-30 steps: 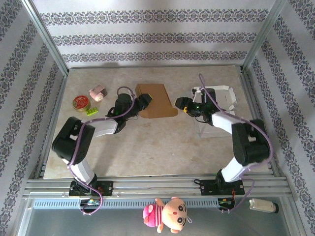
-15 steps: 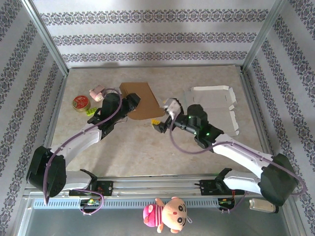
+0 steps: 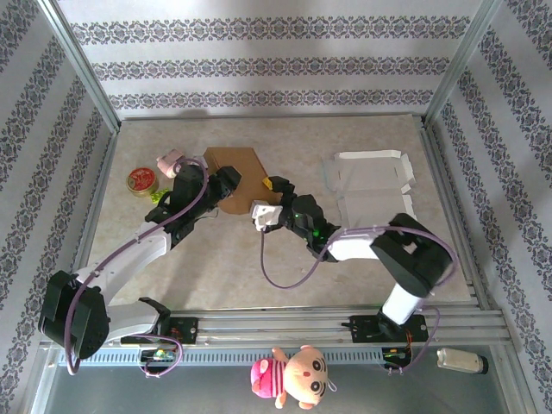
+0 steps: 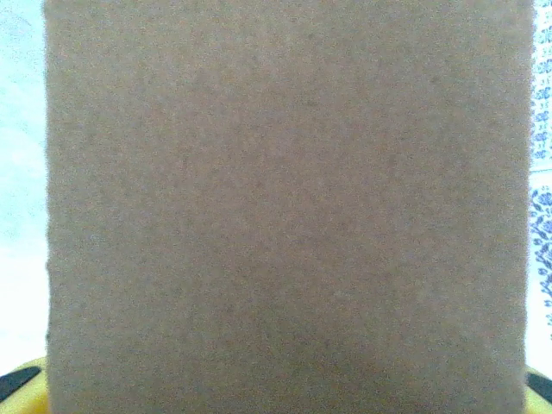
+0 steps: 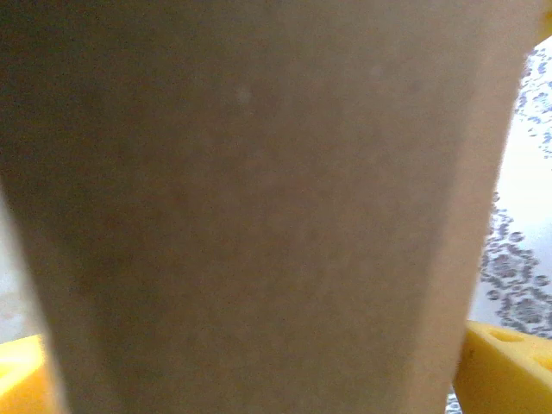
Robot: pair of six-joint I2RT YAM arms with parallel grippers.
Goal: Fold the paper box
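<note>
The brown paper box (image 3: 238,164) lies at the middle back of the table, between my two grippers. My left gripper (image 3: 226,185) is at its left front edge. My right gripper (image 3: 274,186) is at its right front corner. In the left wrist view the brown cardboard (image 4: 285,198) sits very close, with yellow fingers (image 4: 24,379) just showing at both bottom corners. The right wrist view has the same cardboard (image 5: 259,207) between widely spread yellow fingers (image 5: 500,362). My left gripper's fingertips are hidden behind the card.
A flat white unfolded box (image 3: 371,177) lies at the back right. A red round tin (image 3: 141,179), a pink roll (image 3: 170,160) and a green brick (image 3: 155,197) sit at the back left. A pink plush (image 3: 291,373) hangs on the front rail.
The brown box has shifted left with the left gripper. The right arm has swung from the white box on the right over to the brown box's right corner.
</note>
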